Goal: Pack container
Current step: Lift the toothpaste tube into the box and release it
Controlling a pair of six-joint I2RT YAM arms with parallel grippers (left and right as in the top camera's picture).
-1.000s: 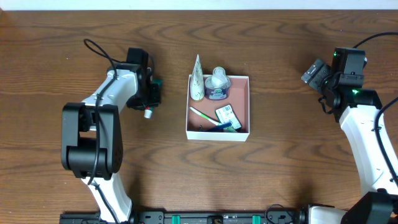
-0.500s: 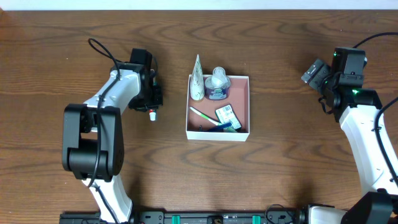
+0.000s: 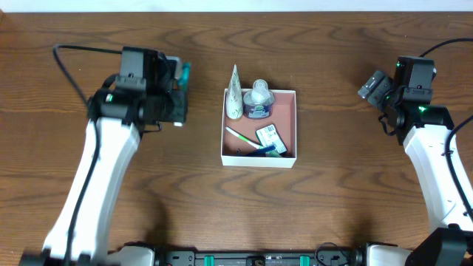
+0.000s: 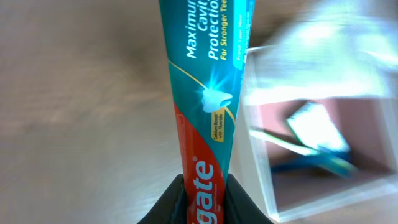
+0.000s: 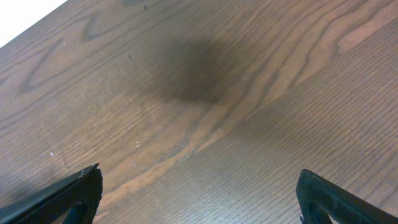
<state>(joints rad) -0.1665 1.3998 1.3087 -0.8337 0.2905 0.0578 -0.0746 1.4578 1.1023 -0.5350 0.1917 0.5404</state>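
The container [image 3: 258, 159] is a white-walled square box with a reddish-brown floor, at the table's middle. It holds a white-green tube [image 3: 234, 96], a round clear jar [image 3: 258, 100], a toothbrush [image 3: 242, 140] and a small box [image 3: 270, 135]. My left gripper [image 3: 174, 100] is shut on a red and teal toothpaste tube [image 4: 208, 93], held above the table left of the container. The container's left wall [image 4: 261, 163] shows blurred in the left wrist view. My right gripper [image 3: 373, 85] is open and empty at the far right, and its fingers [image 5: 199, 196] are spread over bare wood.
The table is dark brown wood [image 3: 332, 207]. The left arm's white links [image 3: 89, 185] stretch from the front left edge up to the gripper. The right arm [image 3: 436, 162] runs along the right edge.
My left arm has risen from the table with the toothpaste tube in its jaws and swung slightly back. The right arm has not moved.
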